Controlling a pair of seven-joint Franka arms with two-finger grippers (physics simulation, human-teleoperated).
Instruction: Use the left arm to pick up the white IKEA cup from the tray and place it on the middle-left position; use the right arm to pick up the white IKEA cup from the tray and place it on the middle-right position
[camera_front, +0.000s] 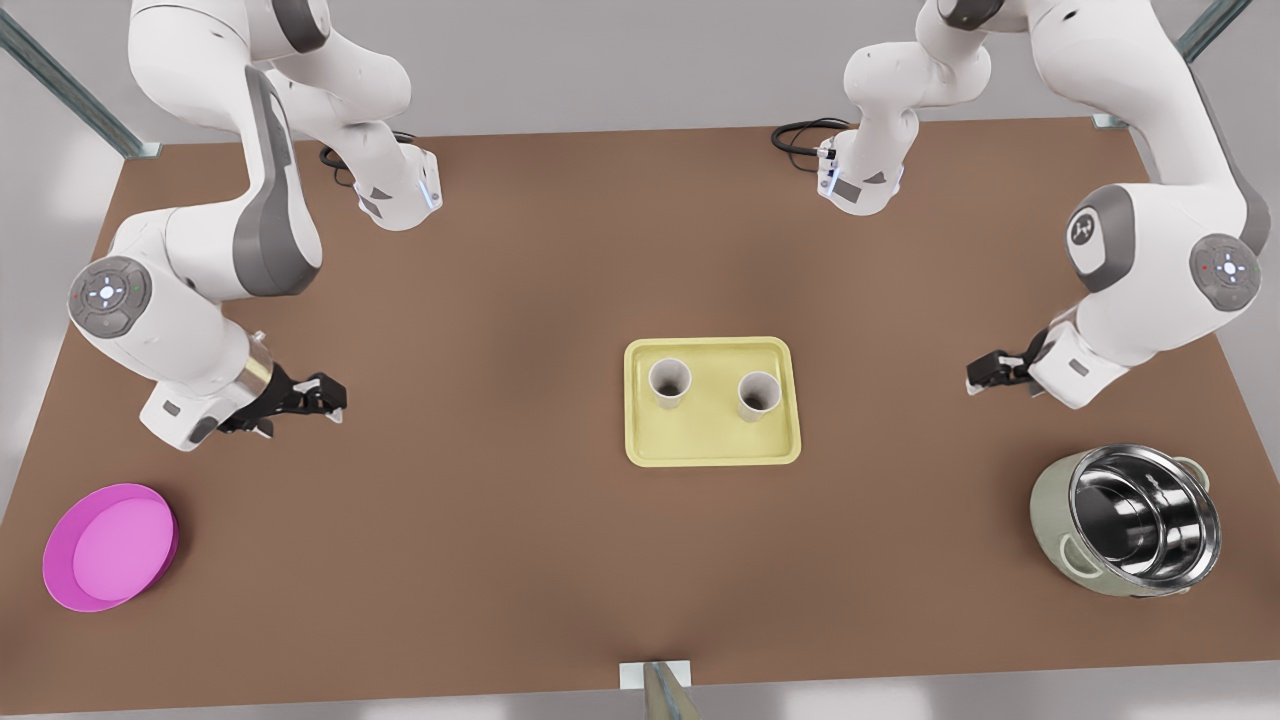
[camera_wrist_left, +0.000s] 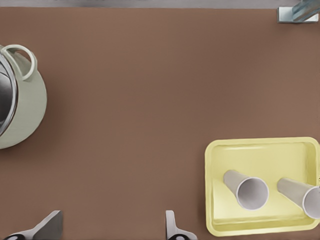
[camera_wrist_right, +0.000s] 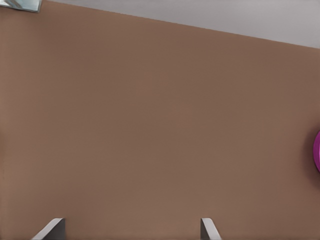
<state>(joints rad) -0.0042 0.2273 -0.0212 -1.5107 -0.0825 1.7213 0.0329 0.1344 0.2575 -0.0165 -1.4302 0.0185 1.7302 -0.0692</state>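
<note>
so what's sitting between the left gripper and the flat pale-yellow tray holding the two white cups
nothing: only bare brown tabletop lies between the open left gripper and the flat pale-yellow tray. the front view shows that stretch, right of the tray.

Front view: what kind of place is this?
Probably a simulated robot test bench: plain brown table, left gripper at the front view's right, right gripper at its left, both open, and a tray holding two cups.
</note>
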